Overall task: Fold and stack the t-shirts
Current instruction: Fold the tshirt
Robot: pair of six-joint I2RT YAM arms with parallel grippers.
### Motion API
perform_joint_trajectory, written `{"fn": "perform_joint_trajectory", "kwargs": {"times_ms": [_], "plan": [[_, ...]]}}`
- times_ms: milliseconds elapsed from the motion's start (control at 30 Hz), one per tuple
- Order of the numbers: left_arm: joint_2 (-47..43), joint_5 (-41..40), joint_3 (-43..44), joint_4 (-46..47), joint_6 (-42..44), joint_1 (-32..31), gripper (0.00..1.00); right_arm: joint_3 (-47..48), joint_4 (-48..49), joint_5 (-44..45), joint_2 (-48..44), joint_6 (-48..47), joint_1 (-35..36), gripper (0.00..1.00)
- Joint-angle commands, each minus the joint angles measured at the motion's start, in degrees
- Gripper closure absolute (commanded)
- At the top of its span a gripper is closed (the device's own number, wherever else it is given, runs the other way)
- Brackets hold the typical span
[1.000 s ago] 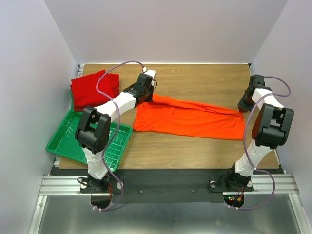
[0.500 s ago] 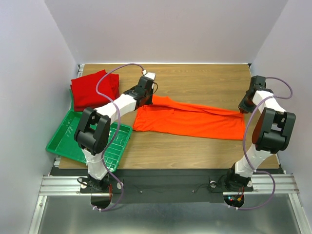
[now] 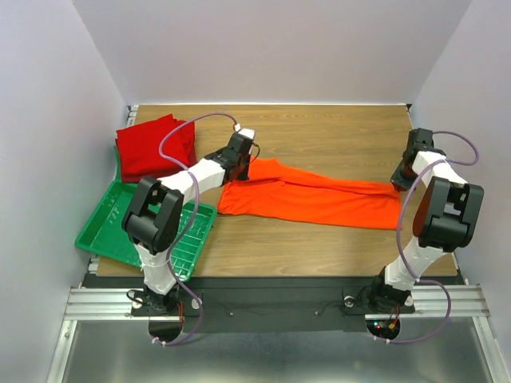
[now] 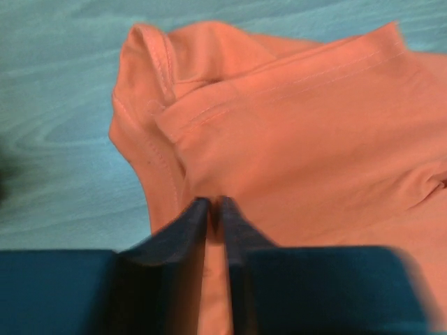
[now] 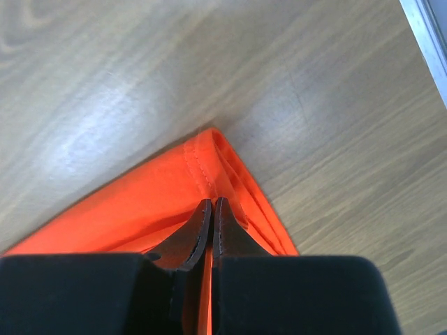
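Observation:
The orange t-shirt (image 3: 307,195) lies stretched in a long band across the middle of the wooden table. My left gripper (image 3: 242,163) is opening at the shirt's left end; the left wrist view shows cloth (image 4: 293,132) between the fingers (image 4: 185,230), with the collar seam just ahead. My right gripper (image 3: 398,180) is shut on the shirt's right end, and the right wrist view shows a hemmed corner (image 5: 209,164) held between the closed fingertips (image 5: 199,223). Folded deep red t-shirts (image 3: 153,148) sit stacked at the back left.
A green plastic grid tray (image 3: 112,231) sits at the front left, partly under my left arm. The table's right edge (image 3: 435,171) lies close to my right gripper. Grey walls close in the back and both sides.
Both grippers have moved slightly toward the front, drawing the orange shirt's back edge with them. The shirt's band is a little narrower and straighter. The red stack has not moved.

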Motion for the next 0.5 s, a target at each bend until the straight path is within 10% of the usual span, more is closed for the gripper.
{"fn": "perform_joint_trajectory", "kwargs": {"times_ms": [0, 67, 300, 467], "plan": [[-4.2, -2.9, -1.9, -1.3, -0.6, -0.2, 0.62, -1.0, 1.0, 3.7, -2.2, 0.2, -0.3, 1.0], [-4.4, -3.8, -1.9, -2.4, -1.3, -0.2, 0.48, -1.3, 0.9, 4.3, -2.2, 0.2, -0.3, 0.98], [-4.3, -4.1, 4.3, -4.3, -2.5, 0.1, 0.28, -0.2, 0.9, 5.3, -5.6, -0.4, -0.3, 0.48], [2.1, -1.5, 15.0, -5.2, -2.2, 0.1, 0.28, 3.3, 1.1, 2.2, -6.0, -0.2, -0.3, 0.45]]}}
